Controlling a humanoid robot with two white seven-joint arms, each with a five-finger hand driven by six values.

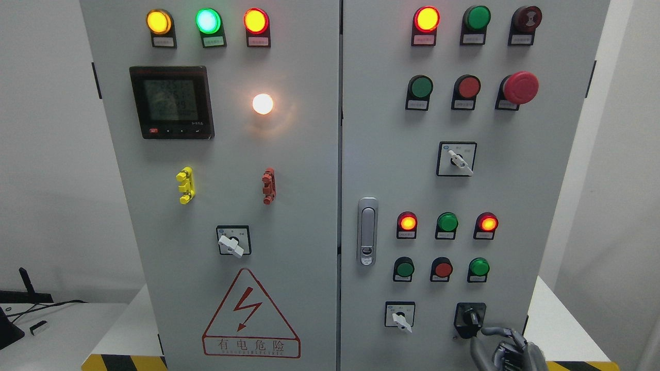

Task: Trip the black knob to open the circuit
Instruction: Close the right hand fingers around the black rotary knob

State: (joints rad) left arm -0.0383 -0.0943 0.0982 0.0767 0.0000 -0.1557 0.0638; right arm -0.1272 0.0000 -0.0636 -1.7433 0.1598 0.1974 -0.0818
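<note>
The black knob (469,318) sits on a black square plate at the lower right of the grey electrical cabinet's right door (515,206). My right hand (508,348) comes up from the bottom edge just right of and below the knob. Its grey fingers (496,332) are curled, with one fingertip reaching toward the knob's right side. I cannot tell whether it touches the knob. The left hand is out of view.
White selector switches sit at lower middle (399,317), upper right (457,159) and on the left door (232,242). A red mushroom button (520,87), lit indicator lamps, a door latch (367,232) and a meter (171,101) fill the panels.
</note>
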